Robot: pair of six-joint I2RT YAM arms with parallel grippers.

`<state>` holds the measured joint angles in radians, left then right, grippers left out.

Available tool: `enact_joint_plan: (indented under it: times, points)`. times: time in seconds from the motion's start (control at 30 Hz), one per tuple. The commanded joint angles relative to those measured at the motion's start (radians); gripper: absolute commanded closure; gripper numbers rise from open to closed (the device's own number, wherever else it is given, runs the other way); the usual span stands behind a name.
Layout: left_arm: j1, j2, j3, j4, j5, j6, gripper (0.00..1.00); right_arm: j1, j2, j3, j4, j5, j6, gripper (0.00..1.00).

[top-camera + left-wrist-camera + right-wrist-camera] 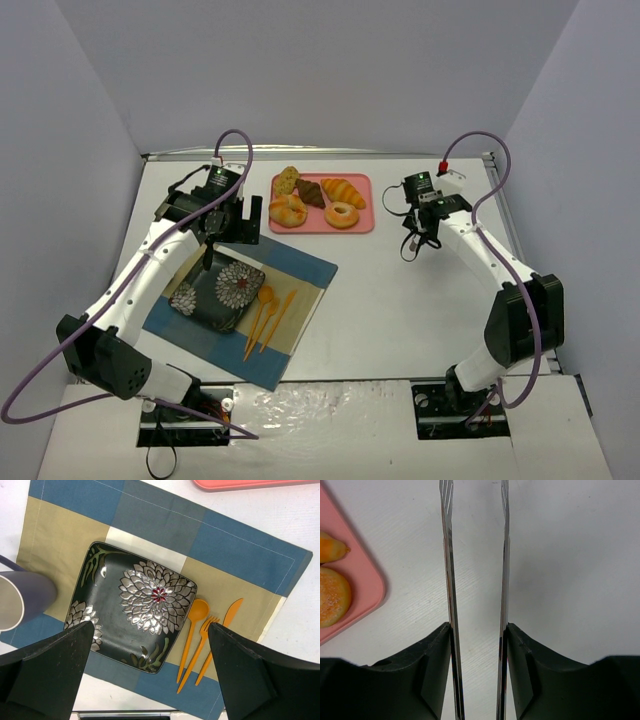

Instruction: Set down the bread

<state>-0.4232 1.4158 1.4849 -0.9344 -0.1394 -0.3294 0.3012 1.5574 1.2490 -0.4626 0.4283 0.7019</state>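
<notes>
The right hand (420,230) (477,630) is clenched on a pair of metal tongs (449,580), one finger pressed against the outside of each blade. The blades stand apart with nothing between them, over bare counter (400,300) just right of the pink tray (318,224) (367,587).

The bread (310,192) lies on that tray, well to this hand's left. The croissant (345,190) and donut (342,215) lie between the two, and neither hand touches the bread. Only the tray's corner and the edges of two pastries show in the right wrist view; the bread does not.

The left hand (213,240) (150,630) is released, its fingers (55,670) spread wide and holding nothing. It hangs above a dark flowered plate (220,290) (107,595) on a blue-and-tan mat (300,265) (240,545). Orange cutlery (268,318) (200,640) lies on the mat to the right of the plate, and a cup (22,600) stands at the plate's left. From this hand, the bread is ahead and to the right.
</notes>
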Motion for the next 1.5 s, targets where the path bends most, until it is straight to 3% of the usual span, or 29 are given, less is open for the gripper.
enact_joint_plan:
  times: [0.0,0.67,1.2,1.47]
  points:
    - [0.004,-0.012,0.055,0.025,-0.027,-0.004,0.03,0.001,-0.054,0.077,-0.005,-0.027,-0.044,0.58]
    - [0.003,-0.011,0.044,0.034,-0.048,-0.022,0.03,0.050,0.044,0.259,0.018,-0.516,-0.219,0.57]
    - [0.004,-0.010,0.043,0.036,-0.057,-0.026,0.03,0.095,0.162,0.371,0.011,-0.618,-0.284,0.55]
    - [0.003,-0.007,0.048,0.031,-0.063,-0.022,0.03,0.108,0.181,0.341,0.005,-0.617,-0.304,0.54]
